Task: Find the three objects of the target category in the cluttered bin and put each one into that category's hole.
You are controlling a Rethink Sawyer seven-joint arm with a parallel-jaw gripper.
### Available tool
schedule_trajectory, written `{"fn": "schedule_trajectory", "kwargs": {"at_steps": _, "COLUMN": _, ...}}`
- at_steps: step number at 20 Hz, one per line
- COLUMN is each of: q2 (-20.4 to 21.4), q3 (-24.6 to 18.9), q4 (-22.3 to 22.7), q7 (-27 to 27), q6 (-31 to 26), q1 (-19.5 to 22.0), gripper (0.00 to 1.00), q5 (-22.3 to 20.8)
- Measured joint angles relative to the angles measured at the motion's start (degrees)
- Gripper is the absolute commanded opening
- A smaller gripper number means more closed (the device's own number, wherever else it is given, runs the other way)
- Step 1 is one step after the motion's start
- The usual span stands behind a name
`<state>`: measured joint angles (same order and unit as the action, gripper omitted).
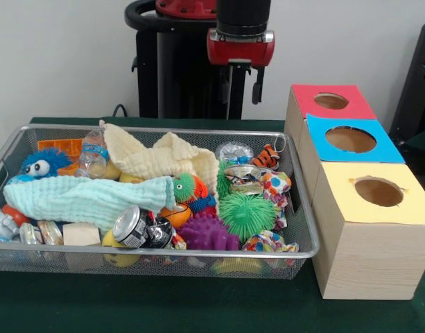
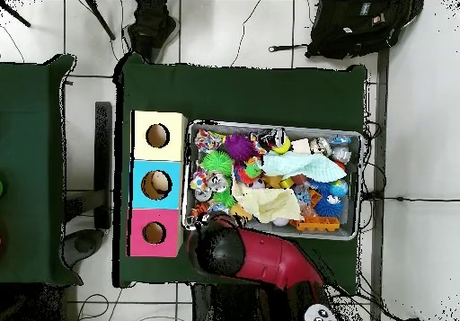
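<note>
The silver wire-mesh bin is full of toys and cloths; it also shows in the overhead view. A small clear bottle with a blue label band lies at its far left, beside a cream cloth. A crumpled clear bottle lies at the far right of the bin. A third bottle shows at the bin's near left corner. The red-topped hole is on the farthest wooden box, also in the overhead view. My gripper hangs open and empty above the bin's far edge, left of the red box. In the overhead view the arm hides it.
The blue-topped hole and the yellow-topped hole are nearer the camera in the same row. In the bin lie a dented can, a second can, spiky balls, a mint cloth and a cream cloth.
</note>
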<state>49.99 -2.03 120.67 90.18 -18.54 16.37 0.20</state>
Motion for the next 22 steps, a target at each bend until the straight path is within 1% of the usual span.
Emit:
{"fn": "schedule_trajectory", "kwargs": {"at_steps": 10, "q2": -3.3, "q3": 0.0, "q4": -4.0, "q7": 0.0, "q6": 0.0, "q1": 1.0, "gripper": 1.00, "q5": 0.0}}
{"fn": "schedule_trajectory", "kwargs": {"at_steps": 15, "q2": -4.9, "q3": 0.0, "q4": -5.3, "q7": 0.0, "q6": 0.0, "q1": 1.0, "gripper": 1.00, "q5": 0.0}}
{"fn": "schedule_trajectory", "kwargs": {"at_steps": 22, "q2": -6.6, "q3": -0.3, "q4": -5.6, "q7": 0.0, "q6": 0.8, "q1": 1.1, "gripper": 1.00, "q5": 0.0}}
